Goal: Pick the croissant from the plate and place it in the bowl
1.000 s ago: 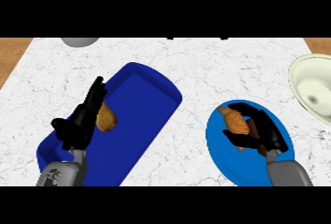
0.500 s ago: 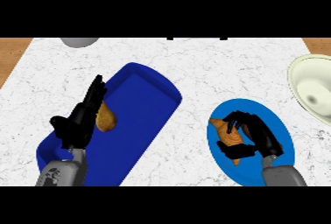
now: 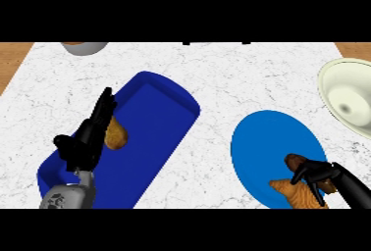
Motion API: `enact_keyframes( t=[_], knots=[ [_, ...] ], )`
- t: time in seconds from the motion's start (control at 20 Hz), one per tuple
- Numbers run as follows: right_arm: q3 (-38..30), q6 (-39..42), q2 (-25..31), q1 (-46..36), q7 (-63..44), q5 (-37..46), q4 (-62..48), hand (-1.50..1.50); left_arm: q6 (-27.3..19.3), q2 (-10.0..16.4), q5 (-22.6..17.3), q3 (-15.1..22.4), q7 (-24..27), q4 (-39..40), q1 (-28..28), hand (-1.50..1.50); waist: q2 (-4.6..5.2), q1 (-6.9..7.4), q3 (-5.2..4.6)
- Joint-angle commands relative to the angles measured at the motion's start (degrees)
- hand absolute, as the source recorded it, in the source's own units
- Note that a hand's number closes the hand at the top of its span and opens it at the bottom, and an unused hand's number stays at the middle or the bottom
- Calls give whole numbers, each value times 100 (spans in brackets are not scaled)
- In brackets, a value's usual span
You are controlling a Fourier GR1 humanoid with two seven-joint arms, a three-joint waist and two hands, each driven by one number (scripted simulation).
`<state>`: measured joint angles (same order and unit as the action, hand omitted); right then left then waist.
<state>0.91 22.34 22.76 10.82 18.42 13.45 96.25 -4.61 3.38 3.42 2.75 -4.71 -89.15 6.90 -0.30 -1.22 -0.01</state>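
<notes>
Grasp step: right robot hand curls round the croissant at the near rim of the plate. Next: lift clear, carry to the bowl right of the plate.

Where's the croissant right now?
Head view, lower right: the croissant is at the near edge of the blue plate, the right robot hand curled round it, below the bowl.

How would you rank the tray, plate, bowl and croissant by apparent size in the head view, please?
1. Tray
2. Plate
3. Bowl, cut off by the picture's edge, so unsure against the plate
4. Croissant, partly hidden by the right hand
</notes>
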Motion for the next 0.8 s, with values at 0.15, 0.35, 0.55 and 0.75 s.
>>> enact_keyframes(
  t=[0.15, 0.35, 0.55, 0.75],
  knots=[
    [-768, 65, 88, 630, 637, -793, 1583, 150, -121, -106, 57, 25, -220, -12, 190, 0, 5, 9, -3],
    [-1654, 198, 320, 1366, 780, -1339, 2664, 150, -105, -10, 65, -56, -292, -44, 263, 0, -3, -55, -4],
    [-2432, 181, 522, 985, -502, -1980, 3269, 150, 1, -47, 42, -25, 26, 182, 168, 0, 22, 45, -7],
    [-2844, -85, 871, 391, -1972, -2493, 3790, 150, 255, 161, -229, -222, -149, -52, 171, 0, 26, 107, -10]
  ],
)
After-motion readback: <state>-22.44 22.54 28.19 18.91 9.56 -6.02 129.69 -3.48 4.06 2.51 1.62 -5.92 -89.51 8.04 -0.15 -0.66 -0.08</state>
